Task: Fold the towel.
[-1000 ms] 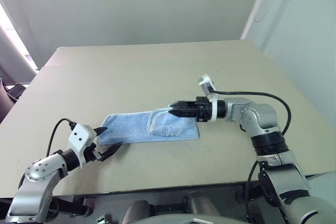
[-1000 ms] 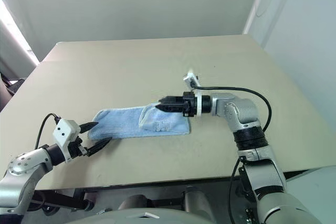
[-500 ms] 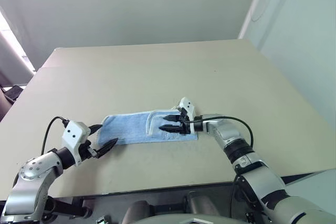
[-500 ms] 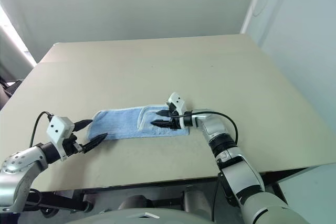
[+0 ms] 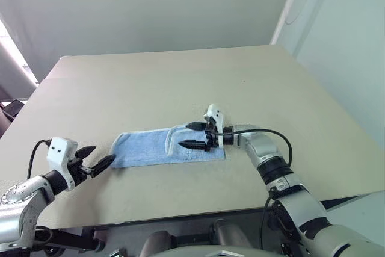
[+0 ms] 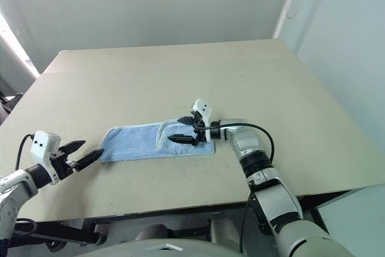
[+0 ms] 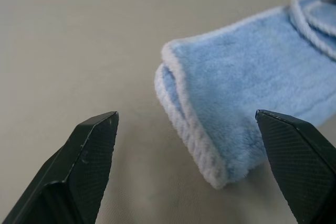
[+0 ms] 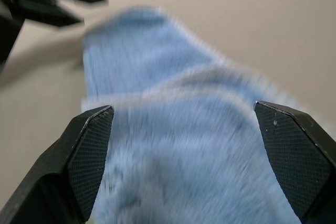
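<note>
Towel (image 5: 162,147) folded, flat on surface (image 5: 180,82). R pincer (image 5: 194,135) wide open over towel's 3 o'clock end, empty. L pincer (image 5: 96,156) open wide, empty, just off 9 o'clock end.

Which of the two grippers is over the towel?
The right gripper, open above the towel's folded-over end; the left gripper sits off the other end, over bare table.

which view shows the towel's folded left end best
The left wrist view: the towel shows its doubled layers and white edging up close between open fingers. The eye views show the whole strip on the table; the right wrist view shows its other end, blurred.
</note>
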Tool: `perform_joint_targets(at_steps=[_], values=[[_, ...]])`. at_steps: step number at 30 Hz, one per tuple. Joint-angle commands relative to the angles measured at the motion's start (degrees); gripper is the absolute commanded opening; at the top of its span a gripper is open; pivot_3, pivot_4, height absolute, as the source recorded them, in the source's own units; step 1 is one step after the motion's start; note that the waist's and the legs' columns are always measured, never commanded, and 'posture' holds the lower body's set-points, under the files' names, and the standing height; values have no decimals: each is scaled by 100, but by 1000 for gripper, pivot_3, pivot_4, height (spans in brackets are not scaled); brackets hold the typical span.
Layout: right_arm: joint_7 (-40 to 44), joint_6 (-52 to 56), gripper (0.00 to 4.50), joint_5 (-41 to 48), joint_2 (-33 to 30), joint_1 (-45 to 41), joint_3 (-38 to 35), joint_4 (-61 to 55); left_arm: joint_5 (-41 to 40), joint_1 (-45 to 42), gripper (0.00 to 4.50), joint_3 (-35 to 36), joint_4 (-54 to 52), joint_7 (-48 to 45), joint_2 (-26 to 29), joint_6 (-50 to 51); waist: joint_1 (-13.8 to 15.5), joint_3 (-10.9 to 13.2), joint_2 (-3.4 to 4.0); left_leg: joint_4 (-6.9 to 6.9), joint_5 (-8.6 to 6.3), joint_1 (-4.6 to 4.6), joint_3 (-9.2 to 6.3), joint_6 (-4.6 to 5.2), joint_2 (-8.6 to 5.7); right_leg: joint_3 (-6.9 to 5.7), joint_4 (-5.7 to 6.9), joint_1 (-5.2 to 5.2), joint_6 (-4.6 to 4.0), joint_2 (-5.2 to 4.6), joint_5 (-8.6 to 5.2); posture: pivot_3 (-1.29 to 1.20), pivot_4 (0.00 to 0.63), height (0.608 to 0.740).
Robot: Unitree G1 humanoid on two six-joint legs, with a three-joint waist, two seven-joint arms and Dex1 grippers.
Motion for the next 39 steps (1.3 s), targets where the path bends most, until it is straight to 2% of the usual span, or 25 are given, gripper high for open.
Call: perform_joint_targets(at_steps=[1, 4, 10, 16, 20, 30, 35, 39], values=[[-188, 423, 4486, 209, 45, -56, -157, -544, -105, -275, 4402, 69, 143, 185, 22, 318, -1, -1, -1, 0, 0, 1, 0, 0, 0, 1, -1, 1, 0, -1, 0, 0, 0, 740], [-293, 776, 4486, 250, 48, -96, -162, -606, -23, -485, 4402, -256, 326, 300, 131, 921, 2, -1, -1, 0, 0, 4, -1, 0, -2, 1, 2, 3, -1, -1, 0, 0, 0, 740], [-427, 1402, 4486, 293, -33, -416, -265, -202, -393, -717, 4402, -479, 394, 273, -90, 1759, 9, 1, 3, 0, 0, 1, -1, -1, -4, 1, -1, 2, -2, -7, 0, 0, 0, 740], [-507, 1521, 4486, 262, -105, -496, -310, -123, -418, -751, 4402, -725, 221, 169, -249, 2029, 50, -6, 19, 0, 0, 4, -2, -1, -10, 2, -3, 7, -2, -14, -1, 0, 0, 740], [-555, 1528, 4500, 227, -97, -514, -285, -105, -531, -761, 3625, -795, -6, 162, -420, 2143, 69, -6, 22, 0, -1, 0, -2, -2, -15, 2, -11, 8, -2, -21, -1, 0, 0, 740], [-629, 1390, 4500, 165, -147, -518, -324, -11, -449, -879, 46, -923, 53, 177, -410, 2079, 87, -6, 22, -2, -1, -5, -2, -2, -19, 1, -17, 6, -2, -25, -2, 0, 0, 740], [-657, 1395, 4500, 183, -170, -455, -328, -85, -521, -796, 15, -682, -47, 90, -296, 1957, 69, -6, 22, -3, -1, -5, -2, -2, -18, 1, -17, 4, -2, -23, -2, 0, 0, 740], [-545, 1434, 4500, 273, -263, -386, -356, -317, -188, -760, 15, -596, -4, 321, 34, 1878, 14, -5, 19, -4, -1, -8, -3, -2, -15, 2, -16, 1, -2, -21, -2, 0, 0, 740]])
